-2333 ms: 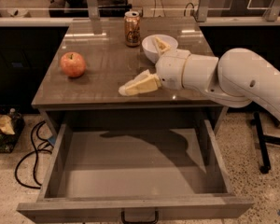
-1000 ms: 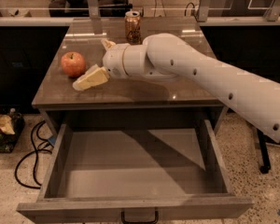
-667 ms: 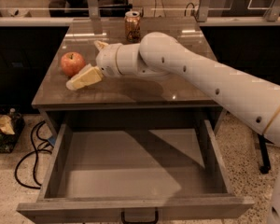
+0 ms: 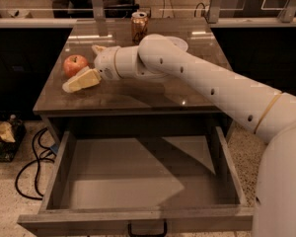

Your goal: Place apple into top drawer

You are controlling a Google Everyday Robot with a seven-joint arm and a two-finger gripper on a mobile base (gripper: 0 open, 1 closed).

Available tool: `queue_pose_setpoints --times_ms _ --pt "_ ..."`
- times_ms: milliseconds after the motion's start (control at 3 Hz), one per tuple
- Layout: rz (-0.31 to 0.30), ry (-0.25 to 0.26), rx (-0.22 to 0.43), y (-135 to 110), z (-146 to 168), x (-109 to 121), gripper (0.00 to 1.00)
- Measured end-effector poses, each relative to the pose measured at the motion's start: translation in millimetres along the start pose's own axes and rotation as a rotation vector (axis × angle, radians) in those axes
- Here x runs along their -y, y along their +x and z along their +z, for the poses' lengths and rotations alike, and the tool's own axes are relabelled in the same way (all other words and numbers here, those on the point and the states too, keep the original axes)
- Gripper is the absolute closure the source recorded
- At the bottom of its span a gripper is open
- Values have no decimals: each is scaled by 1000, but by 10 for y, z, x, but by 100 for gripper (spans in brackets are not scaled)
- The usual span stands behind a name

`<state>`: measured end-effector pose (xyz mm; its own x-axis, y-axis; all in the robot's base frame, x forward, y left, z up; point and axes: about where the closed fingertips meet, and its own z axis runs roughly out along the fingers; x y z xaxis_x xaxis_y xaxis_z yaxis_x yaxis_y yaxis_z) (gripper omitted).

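- The apple (image 4: pixel 75 64) sits on the table (image 4: pixel 118 97), near the left edge of the top. It is not in the drawer.
- It stands upright with its stem dimple facing up. Being round, it has no long axis to speak of.
- Its skin is red-orange, with a paler glossy patch near the top. The lower right edge is hidden behind a finger.
- The gripper (image 4: pixel 82 69) is right at the apple, reaching in from the right.
- Its two cream fingers (image 4: pixel 83 80) are spread wide. The long near one lies low across the front of the apple, and a shorter tip shows behind and to the right.
- The apple is at the mouth of that gap. Whether either finger touches it cannot be told.
- The white arm (image 4: pixel 212 90) runs from the lower right corner up across the table to the gripper.
- The drawer (image 4: pixel 138 216) is pulled fully out below the table's front edge. Its flat grey-brown bottom shows only the arm's shadow.
- A small dark handle (image 4: pixel 147 229) is at the middle of the drawer's front.
- A can (image 4: pixel 139 26) stands upright at the back of the table, well apart from the apple.
- A white bowl (image 4: pixel 181 43) is just right of the can, mostly hidden by the arm. Its inside cannot be seen.
- Dark cables (image 4: pixel 32 162) loop on the floor left of the drawer.
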<state>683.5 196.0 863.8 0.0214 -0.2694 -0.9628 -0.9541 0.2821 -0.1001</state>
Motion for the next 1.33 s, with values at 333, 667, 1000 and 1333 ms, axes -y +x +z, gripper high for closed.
queue_pose_setpoints --times_ms 333,667,1000,1333 --pt "46 -10 -5 63 118 -28 0" --pt "74 -8 9 118 227 -26 16" --pt "74 -11 9 116 245 -41 38" --pt "74 -16 9 111 267 -61 62"
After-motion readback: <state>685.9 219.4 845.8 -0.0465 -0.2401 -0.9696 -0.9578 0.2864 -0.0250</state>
